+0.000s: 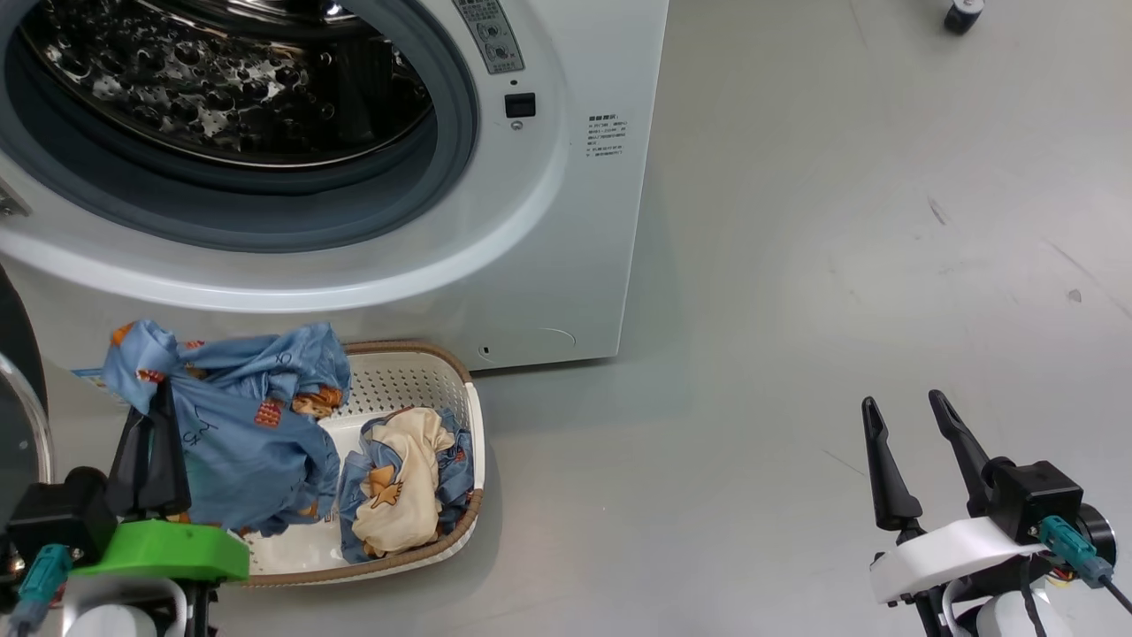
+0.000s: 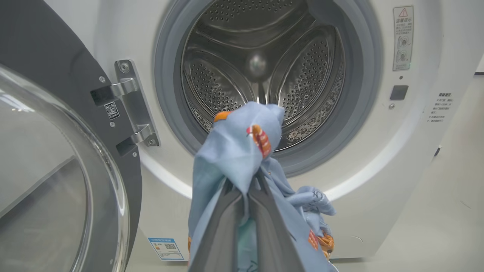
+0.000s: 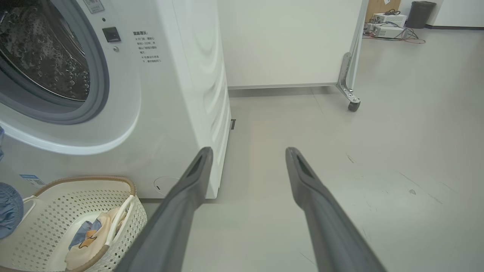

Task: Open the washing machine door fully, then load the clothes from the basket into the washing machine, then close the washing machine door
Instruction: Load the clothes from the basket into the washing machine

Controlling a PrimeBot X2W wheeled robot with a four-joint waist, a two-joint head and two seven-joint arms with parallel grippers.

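Aloft, left tool [image 2: 245, 187] tight on blue garment [image 2: 234, 151].

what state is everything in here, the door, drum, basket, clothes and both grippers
washing machine door: swung wide open on its hinge
washing machine drum: open to the front, no clothes seen inside
basket: upright on the floor by the washer, partly emptied
light blue garment: lifted, hanging from the left gripper
cream and blue bundle: lying in the basket
left gripper: shut on the light blue garment
right gripper: open, empty
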